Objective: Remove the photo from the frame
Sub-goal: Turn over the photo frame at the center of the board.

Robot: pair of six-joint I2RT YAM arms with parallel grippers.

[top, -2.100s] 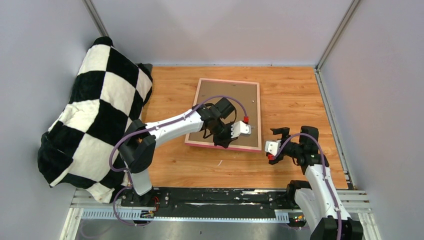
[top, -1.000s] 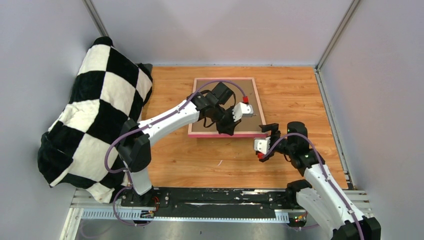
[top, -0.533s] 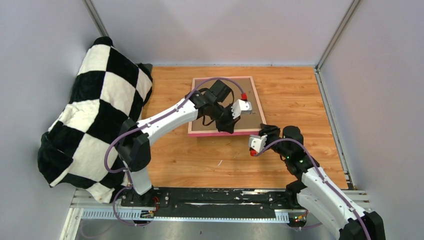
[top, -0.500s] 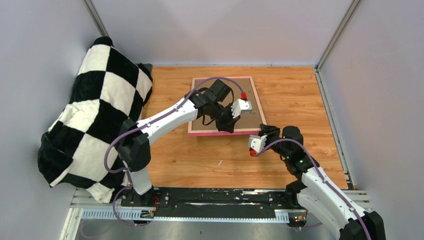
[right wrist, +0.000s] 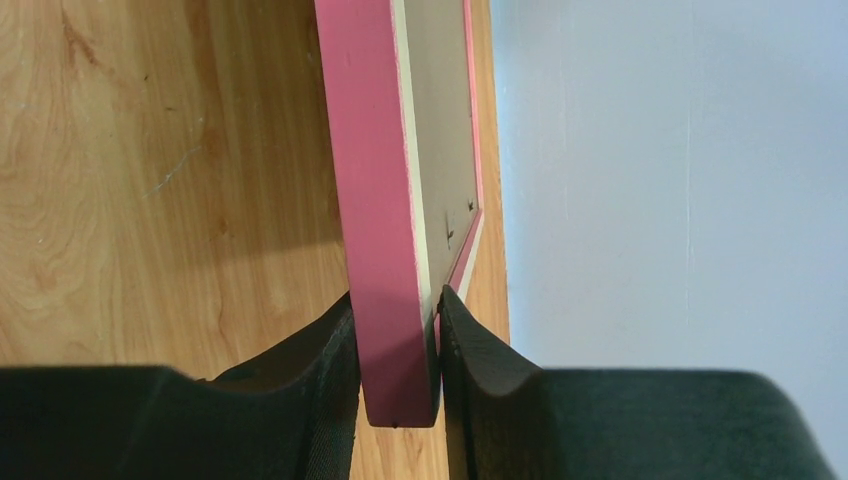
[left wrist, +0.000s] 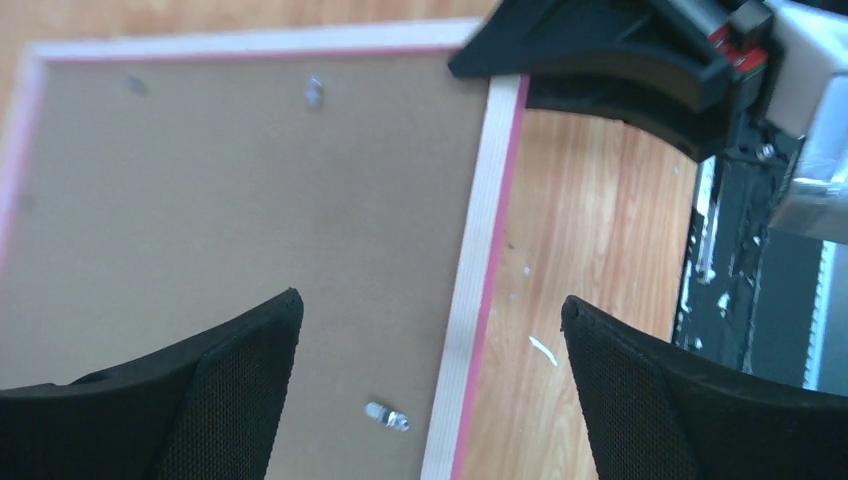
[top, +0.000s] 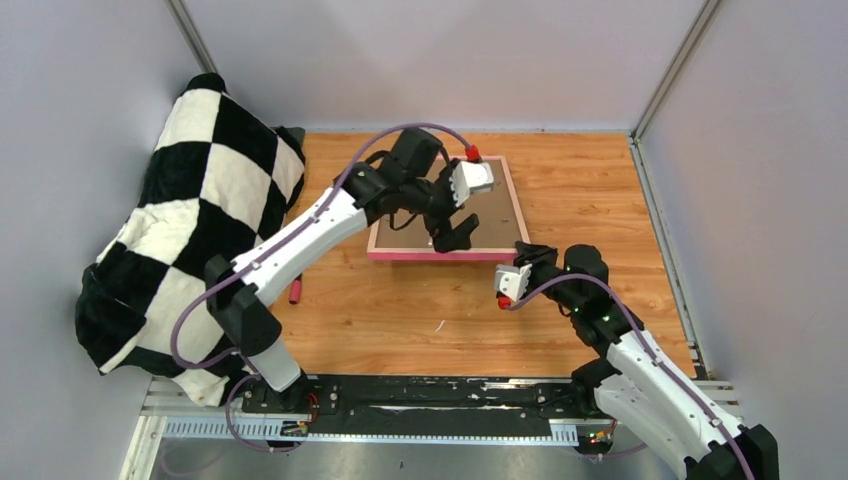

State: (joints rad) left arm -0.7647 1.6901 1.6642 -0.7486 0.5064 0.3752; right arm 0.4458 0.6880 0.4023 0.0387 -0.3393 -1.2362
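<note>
Right gripper (right wrist: 398, 325): I see it clamped on the frame's (top: 440, 255) near right corner, one finger on each face.
Frame: back side up but tilted, its near edge lifted off the wooden table (top: 600, 190), brown backing board (left wrist: 250, 200) showing; photo hidden from me.
Left gripper (left wrist: 428, 298): jaws spread wide above the backing board, holding nothing.

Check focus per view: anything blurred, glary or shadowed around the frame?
Left wrist: the frame and its brown backing are smeared by motion blur; only the left tool's fingers look crisp. Right wrist: the frame's pink edge and the table's wood grain are sharp, no glare. Top external: even light, sharp, only soft shadows.
</note>
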